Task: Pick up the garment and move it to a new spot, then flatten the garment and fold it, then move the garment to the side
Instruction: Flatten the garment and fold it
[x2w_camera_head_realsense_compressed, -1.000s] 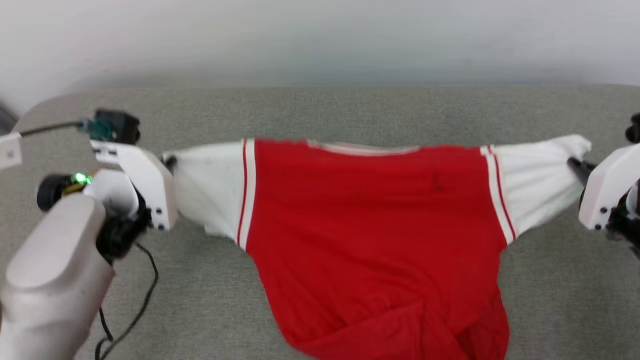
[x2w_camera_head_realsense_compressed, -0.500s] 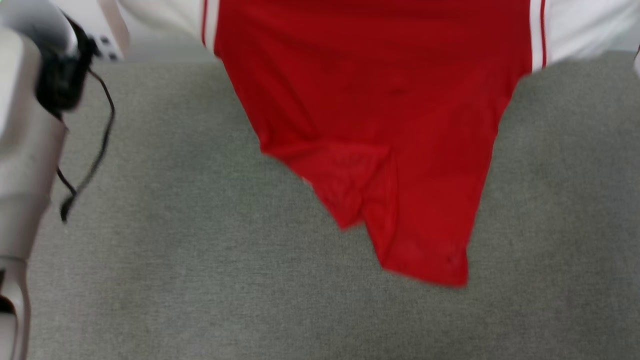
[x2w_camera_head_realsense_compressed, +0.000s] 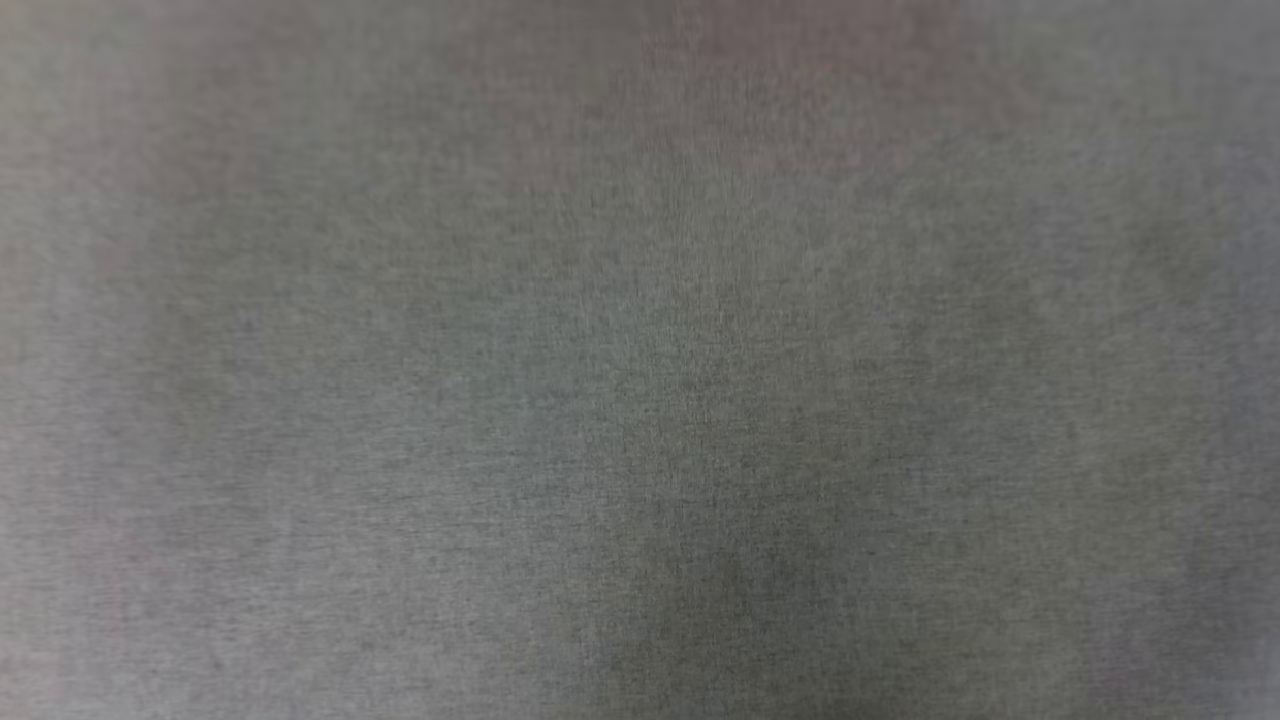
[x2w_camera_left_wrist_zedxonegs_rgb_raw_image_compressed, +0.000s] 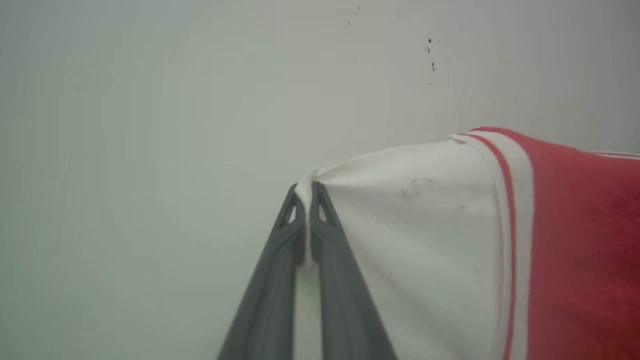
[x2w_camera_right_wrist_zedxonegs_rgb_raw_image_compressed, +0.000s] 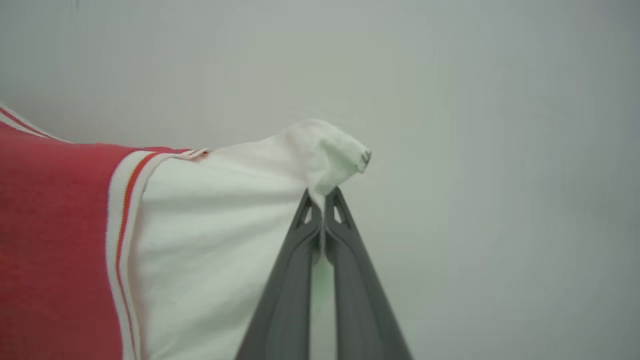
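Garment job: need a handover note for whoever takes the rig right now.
Left tool: shut on the garment at one white sleeve tip.
Right tool: shut on the garment at the other sleeve tip.
The garment hangs stretched between them, in front of a pale wall. The head view shows a blurred grey fabric surface.
Done: picked up.
Left: set down at the new spot, flatten, fold, move aside.

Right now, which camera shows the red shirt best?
The right wrist view: the garment looks sharp, red body, striped trim, white sleeve pinched by the right gripper. The left wrist view shows the other sleeve in the left gripper. The head view gives blurry grey surface, faintly reddish on top.
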